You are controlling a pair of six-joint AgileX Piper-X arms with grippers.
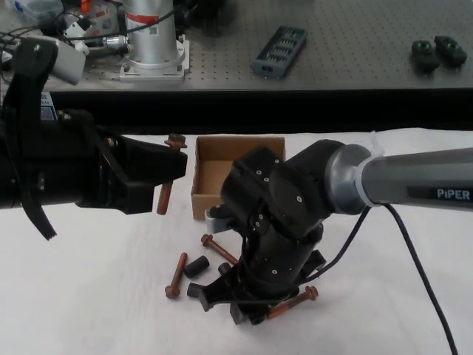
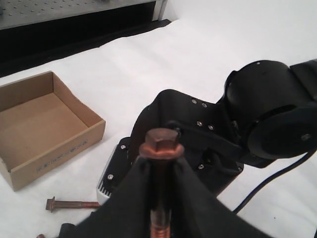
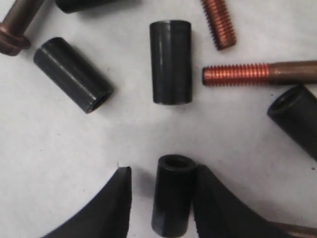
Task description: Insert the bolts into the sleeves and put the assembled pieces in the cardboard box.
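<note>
— Left gripper (image 2: 161, 171), hard up against the lens: black fingers pinched a copper hex-head bolt (image 2: 161, 148) by the shank, head up, raised above the white cloth (image 1: 89, 296).
— Noted. Right side?
— Right gripper (image 3: 163, 173) down at the pile, fingers spread either side of a short black cylindrical sleeve (image 3: 171, 203) lying on the cloth. One finger touched it, the other stood just off.
— Progress?
— Early, by my reading. Open brown cardboard box (image 1: 203, 170) held no assembled piece. Loose copper bolts (image 1: 176, 275) and black sleeves (image 3: 171, 62) lay scattered, none mated. Left to do: seat the held bolt, then the rest, then box them all.
— Room?
— Tight. Neighbouring sleeves and threads crowded the right fingers, and the box wall sat just beyond that arm. Open cloth lay on the left arm's side.
</note>
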